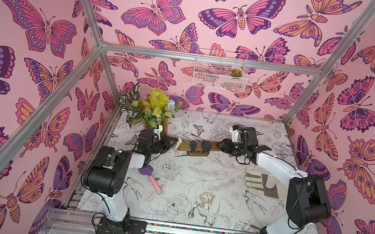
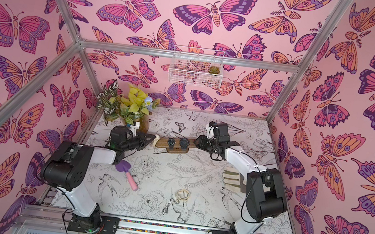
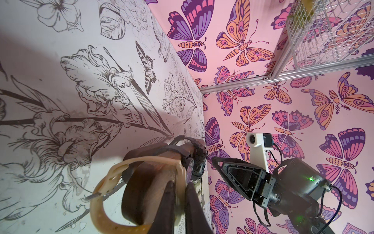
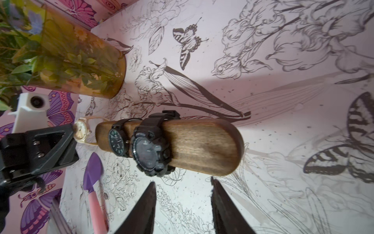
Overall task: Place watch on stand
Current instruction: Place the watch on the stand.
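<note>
- The left fingers (image 3: 165,208) are pinched almost together on the case of the cream-strapped watch (image 4: 81,129). They hold it clear of the desk (image 1: 174,170), with the strap loop opening toward the stand (image 4: 192,145).
- Straight ahead of those fingers the loop meets the stand's rounded left end. In the left wrist view the strap seems to ring the very tip of the bar. In the right wrist view the dial sits just off that end, so the watch is at most barely on.
- The bar's long axis runs across the desk from the left arm toward the right arm, in line with the left fingers. I judge that the coming move is a slide along that axis, with the loop kept open round the wood. The left arm is the one placed to make it.
- Further along the bar there is a short stretch of bare wood. Then a slim black watch (image 4: 117,141) and, just beside it, a chunky black watch (image 4: 149,150) are each wrapped round the bar.
- Beyond them a longer stretch of bare wood leads to the right end. There the right fingers (image 4: 143,210) stand wide apart with nothing between them, just off the tip and apparently not touching it.
</note>
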Tool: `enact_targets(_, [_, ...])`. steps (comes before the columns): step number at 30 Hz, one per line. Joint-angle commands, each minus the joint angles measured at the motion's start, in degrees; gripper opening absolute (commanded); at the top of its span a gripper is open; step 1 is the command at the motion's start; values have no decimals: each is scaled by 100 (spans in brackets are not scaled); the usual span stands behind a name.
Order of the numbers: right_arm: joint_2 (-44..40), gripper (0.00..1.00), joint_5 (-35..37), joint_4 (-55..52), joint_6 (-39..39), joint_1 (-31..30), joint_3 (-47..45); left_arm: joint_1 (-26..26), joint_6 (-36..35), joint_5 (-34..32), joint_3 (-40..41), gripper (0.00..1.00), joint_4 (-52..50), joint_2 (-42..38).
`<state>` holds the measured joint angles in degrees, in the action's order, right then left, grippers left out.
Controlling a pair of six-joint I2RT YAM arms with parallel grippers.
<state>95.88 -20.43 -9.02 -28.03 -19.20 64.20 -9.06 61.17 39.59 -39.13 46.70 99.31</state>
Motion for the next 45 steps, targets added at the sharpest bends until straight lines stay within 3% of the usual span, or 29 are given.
enact_targets(1, [-13,45,581,-251,72,57,296,-87,18,-70,99,0,50,-130])
enact_targets(6, [144,45,791,-314,97,62,426,-169,36,-100,112,0,50,-113])
enact_targets(23, [620,45,225,-138,-38,56,467,-357,43,-215,-17,0,76,214])
enact_targets(37, [549,45,222,-83,-73,-84,275,-518,62,-321,-59,0,120,351])
enact_targets(42, [438,44,256,-83,-70,-119,172,-518,47,-329,-63,25,129,320])
enact_targets(45, [370,44,262,-96,-69,-145,112,-519,29,-351,-60,31,88,267])
